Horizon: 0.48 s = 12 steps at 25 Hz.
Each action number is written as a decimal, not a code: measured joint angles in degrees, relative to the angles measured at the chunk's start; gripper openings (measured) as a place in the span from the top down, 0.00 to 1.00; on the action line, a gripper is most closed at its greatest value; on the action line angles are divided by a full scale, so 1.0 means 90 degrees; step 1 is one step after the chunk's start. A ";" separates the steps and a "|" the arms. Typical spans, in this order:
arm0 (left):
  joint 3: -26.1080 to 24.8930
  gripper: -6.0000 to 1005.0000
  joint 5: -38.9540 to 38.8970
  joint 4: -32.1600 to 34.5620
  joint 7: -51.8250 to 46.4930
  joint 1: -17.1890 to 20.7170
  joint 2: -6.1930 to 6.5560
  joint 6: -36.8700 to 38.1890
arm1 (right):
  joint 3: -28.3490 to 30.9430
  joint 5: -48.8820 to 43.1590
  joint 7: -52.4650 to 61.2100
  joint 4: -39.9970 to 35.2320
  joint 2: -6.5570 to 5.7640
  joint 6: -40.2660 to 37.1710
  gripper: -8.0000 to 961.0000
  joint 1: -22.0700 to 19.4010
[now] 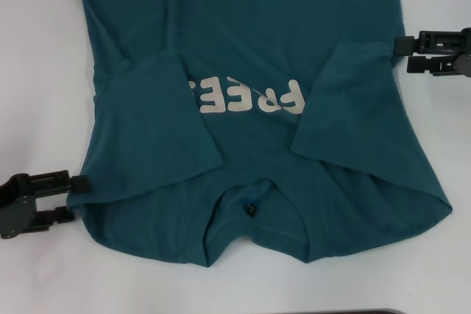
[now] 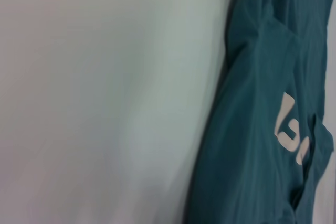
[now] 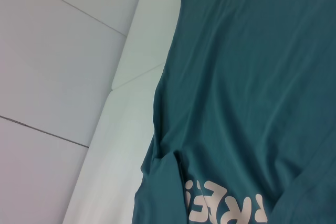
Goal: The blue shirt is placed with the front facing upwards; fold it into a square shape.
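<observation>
Head view gives me the count: one blue shirt, and two claws, both mine. The left claw sits at the shirt's near left edge, by the shoulder, its black fingers standing apart with the tips right at the fabric's border; I cannot tell whether any cloth lies between them. The right claw waits at the shirt's right edge farther from me, fingers apart as well, tips just touching or just beside the hem of the side.

Everything lies on a white surface, smooth and bare around the cloth. The right wrist view shows pale panels with thin seams beyond the surface's edge.

The shirt is dark teal-blue and spread flat in the middle of the surface, collar toward me. Both short sleeves are folded inward over the chest, partly covering off-white block letters that read upside down from here. Soft creases run near the shoulders
</observation>
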 joint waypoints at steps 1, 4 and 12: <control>-0.0011 0.21 0.0000 -0.0027 -0.0010 0.0025 0.0000 -0.0009 | 0.0000 0.0000 0.0000 0.0000 0.0000 -0.0003 0.04 0.0000; -0.0040 0.21 0.0000 -0.0061 -0.0039 0.0061 0.0000 -0.0075 | 0.0000 0.0000 -0.0003 0.0000 0.0000 -0.0007 0.04 0.0000; 0.0019 0.21 0.0000 -0.0057 -0.0048 -0.0095 -0.0079 -0.0172 | 0.0016 0.0000 -0.0001 0.0000 0.0000 -0.0025 0.04 0.0000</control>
